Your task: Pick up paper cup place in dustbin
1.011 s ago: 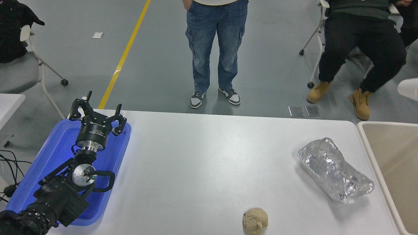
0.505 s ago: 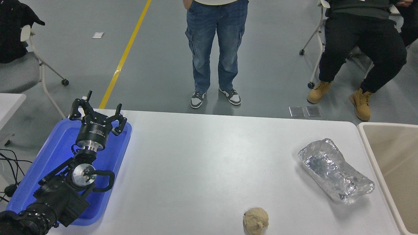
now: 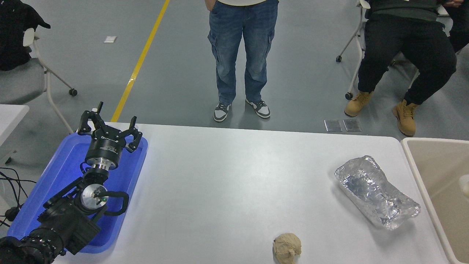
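Note:
The paper cup (image 3: 464, 185) shows only as a small white shape at the right edge of the picture, over the dustbin. The dustbin (image 3: 436, 168) is a large beige bin with a cream rim, standing off the table's right end. My left gripper (image 3: 110, 120) is open and empty, parked over the blue tray at the lower left. My right arm and gripper are out of view.
A blue tray (image 3: 62, 161) lies at the table's left end. A crinkled foil tray (image 3: 375, 190) lies near the bin. A crumpled tan paper ball (image 3: 287, 248) sits at the front edge. One person stands and another sits beyond the table.
One second ago the white cup showed high at the right edge, above the bin. Half a second ago it was out of view. Now my right gripper is lowering it into the bin. My left arm has not moved.

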Available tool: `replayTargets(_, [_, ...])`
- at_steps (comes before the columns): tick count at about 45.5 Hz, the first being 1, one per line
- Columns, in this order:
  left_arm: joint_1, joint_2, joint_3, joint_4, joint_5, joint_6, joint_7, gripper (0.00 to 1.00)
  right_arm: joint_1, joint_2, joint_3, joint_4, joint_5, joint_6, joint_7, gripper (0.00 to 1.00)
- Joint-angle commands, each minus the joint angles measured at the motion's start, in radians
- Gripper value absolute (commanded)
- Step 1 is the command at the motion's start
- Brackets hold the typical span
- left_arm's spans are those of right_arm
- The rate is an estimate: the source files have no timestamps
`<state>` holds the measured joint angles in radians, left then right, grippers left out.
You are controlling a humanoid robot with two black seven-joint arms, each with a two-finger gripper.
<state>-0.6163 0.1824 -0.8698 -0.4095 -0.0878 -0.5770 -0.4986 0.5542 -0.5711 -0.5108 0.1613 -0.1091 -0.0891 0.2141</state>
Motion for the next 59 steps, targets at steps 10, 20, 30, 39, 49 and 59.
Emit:
replayTargets(10, [0.001,0.0,0.0,0.0,0.0,0.0,0.0,1.0,-0.01,0.007,0.009,0.001,0.002,-0.073,-0.001,0.85])
replayTargets(20, [0.0,0.0,0.0,0.0,0.0,0.0,0.0,1.0,0.003,-0.003,0.009,0.003,0.002,-0.073,-0.001,0.99])
replayTargets(30, [0.0,0.0,0.0,0.0,0.0,0.0,0.0,1.0,0.093,-0.076,-0.003,0.023,-0.001,-0.061,-0.001,1.0])
replayTargets(39, [0.0,0.0,0.0,0.0,0.0,0.0,0.0,1.0,0.259,-0.115,-0.077,0.082,-0.018,-0.047,-0.001,1.0])
replayTargets(49, [0.0,-0.001,0.0,0.0,0.0,0.0,0.002,1.0,0.55,-0.131,-0.33,0.297,-0.018,-0.043,-0.001,1.0])
replayTargets(59, [0.0,0.0,0.0,0.0,0.0,0.0,0.002,1.0,0.852,-0.147,-0.48,0.515,-0.02,0.006,-0.001,1.0])
